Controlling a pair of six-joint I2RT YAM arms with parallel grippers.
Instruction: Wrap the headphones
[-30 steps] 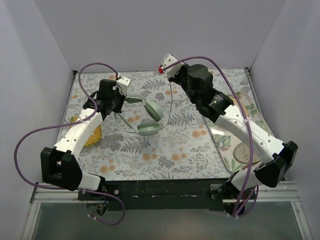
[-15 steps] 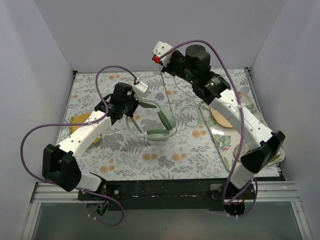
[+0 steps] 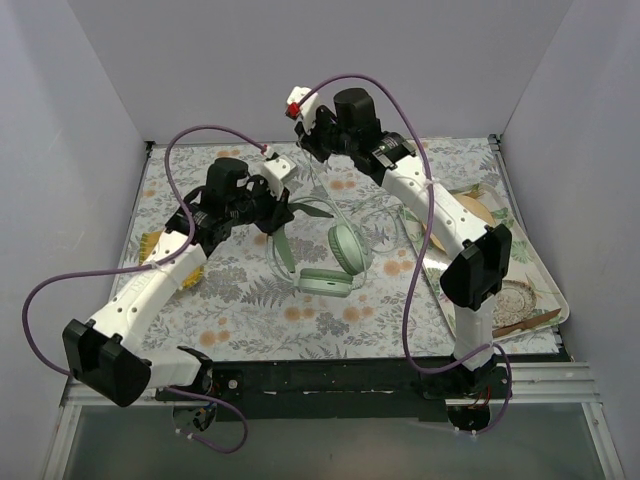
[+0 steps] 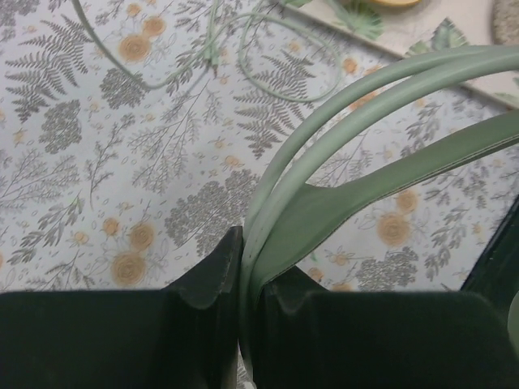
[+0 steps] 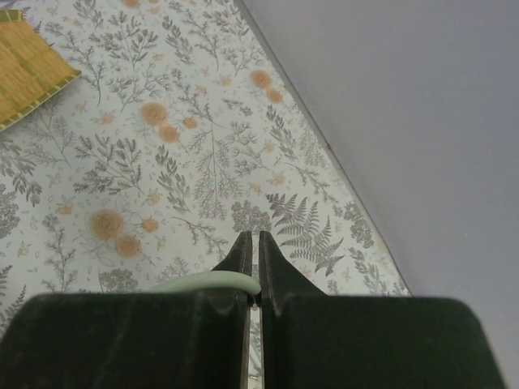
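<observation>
The pale mint-green headphones (image 3: 345,246) hang from my left gripper (image 3: 276,203), which is shut on the headband (image 4: 365,121). The cups lie low over the middle of the floral cloth. In the left wrist view the headband is clamped between the two black jaws of the left gripper (image 4: 248,267). My right gripper (image 3: 309,131) is raised near the back wall and is shut on the thin pale cable (image 5: 207,284). The cable (image 3: 333,200) runs down from it to the headphones. Loose loops of cable (image 4: 268,57) lie on the cloth.
A leaf-patterned tray (image 3: 545,300) stands at the right with a woven coaster (image 3: 515,298) and an orange plate (image 3: 478,210). A yellow mat (image 3: 152,242) lies at the left and shows in the right wrist view (image 5: 24,65). Grey walls close three sides.
My left gripper has carried the headphones rightward and nearer, toward the table's middle. My right gripper has moved left and down along the back wall with the cable.
</observation>
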